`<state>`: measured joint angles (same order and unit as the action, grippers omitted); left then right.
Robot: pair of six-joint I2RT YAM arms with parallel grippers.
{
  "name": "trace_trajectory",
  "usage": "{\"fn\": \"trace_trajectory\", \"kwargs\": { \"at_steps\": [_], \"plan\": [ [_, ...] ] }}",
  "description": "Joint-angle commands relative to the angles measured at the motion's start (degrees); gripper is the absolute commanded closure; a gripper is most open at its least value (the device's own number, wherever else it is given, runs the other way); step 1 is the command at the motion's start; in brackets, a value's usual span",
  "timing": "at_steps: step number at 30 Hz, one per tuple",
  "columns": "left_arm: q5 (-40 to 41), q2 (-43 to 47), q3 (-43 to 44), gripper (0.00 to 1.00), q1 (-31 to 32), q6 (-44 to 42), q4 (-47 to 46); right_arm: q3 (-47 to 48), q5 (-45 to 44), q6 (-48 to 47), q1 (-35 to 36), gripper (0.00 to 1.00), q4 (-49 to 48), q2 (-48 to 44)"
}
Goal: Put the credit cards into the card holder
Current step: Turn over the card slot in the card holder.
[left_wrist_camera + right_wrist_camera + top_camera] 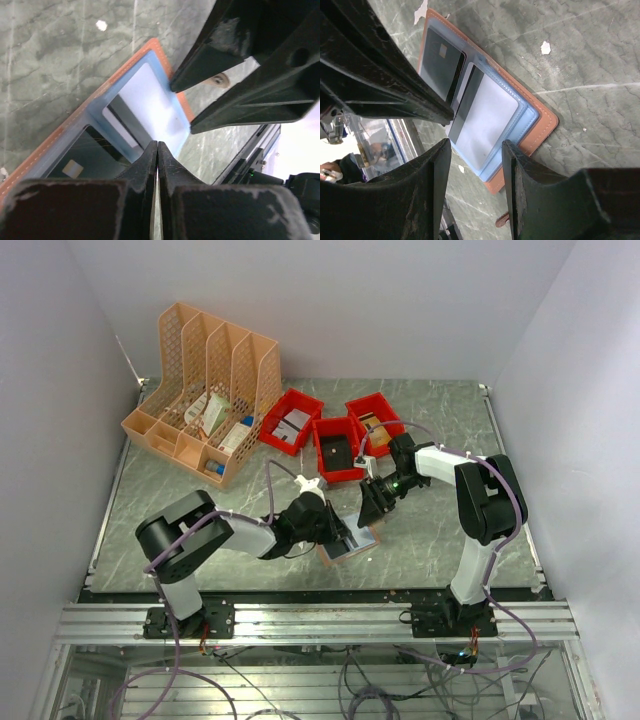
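The card holder lies open on the table near the front edge, its salmon-orange cover rimming pale blue sleeves. A white card with a dark stripe sits in the top sleeve, and a dark chip card in the one beside it. My left gripper is shut, its tips at the blue sleeve's edge beside the white card. I see nothing held between its fingers. My right gripper hangs open just over the white card's end, with nothing in it. Its fingers show in the left wrist view.
An orange lattice file rack with small items stands at the back left. Three red bins sit at the back middle, just behind the right arm. The table's front rail runs close below the card holder.
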<state>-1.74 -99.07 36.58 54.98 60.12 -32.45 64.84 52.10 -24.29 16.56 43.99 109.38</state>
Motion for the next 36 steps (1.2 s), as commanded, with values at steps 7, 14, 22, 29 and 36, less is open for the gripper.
{"fn": "trace_trajectory", "kwargs": {
  "at_steps": [7,14,22,29,36],
  "plan": [
    [1.3,-1.6,-1.8,0.91,0.1,-1.7,3.5,0.1,0.9,1.5,-0.4,0.54,-1.2,1.2],
    [0.7,-2.9,-2.4,0.92,-0.1,-1.5,2.4,0.3,3.8,0.3,-0.4,0.54,-0.1,1.2],
    [0.2,-3.2,-2.5,0.92,-0.3,-1.5,1.5,0.9,7.6,-1.9,-0.2,0.61,2.2,1.5],
    [0.3,0.5,-4.5,0.85,-0.3,-2.1,-1.7,0.6,6.8,-0.8,0.8,0.78,1.5,2.2],
    [3.3,7.9,-5.7,0.73,-0.4,-3.8,3.9,0.2,4.2,1.1,1.5,0.94,-0.5,2.1]
  ]
}}
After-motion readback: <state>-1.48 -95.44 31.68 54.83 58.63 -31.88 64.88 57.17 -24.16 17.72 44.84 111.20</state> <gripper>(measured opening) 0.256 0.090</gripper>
